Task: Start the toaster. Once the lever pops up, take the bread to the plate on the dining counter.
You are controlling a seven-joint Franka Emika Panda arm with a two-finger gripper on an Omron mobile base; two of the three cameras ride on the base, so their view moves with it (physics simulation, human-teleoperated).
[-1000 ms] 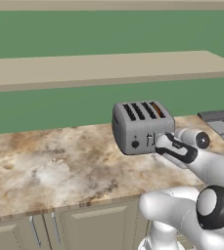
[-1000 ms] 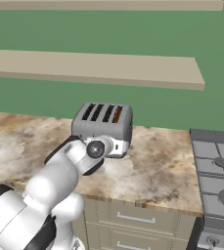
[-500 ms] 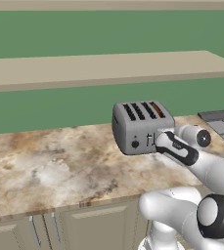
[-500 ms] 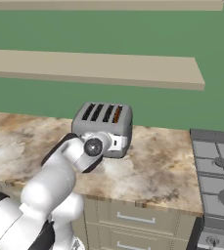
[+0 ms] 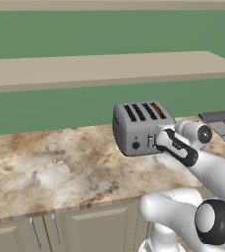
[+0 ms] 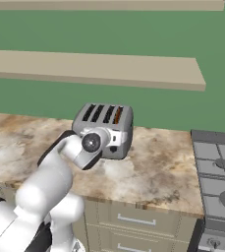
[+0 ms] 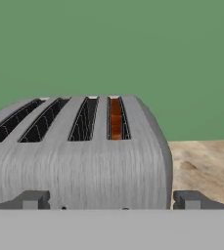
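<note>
Now wide-spread fingers (image 7: 112, 200) face the boxy grey metal toaster (image 5: 139, 128); next, probably, backing off and waiting for its front lever (image 5: 150, 141) to pop up.

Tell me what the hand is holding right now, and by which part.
Nothing is held. The hand is open at the front of the toaster, one fingertip toward each side. The bread sits in the toaster's rightmost slot, untouched.
</note>
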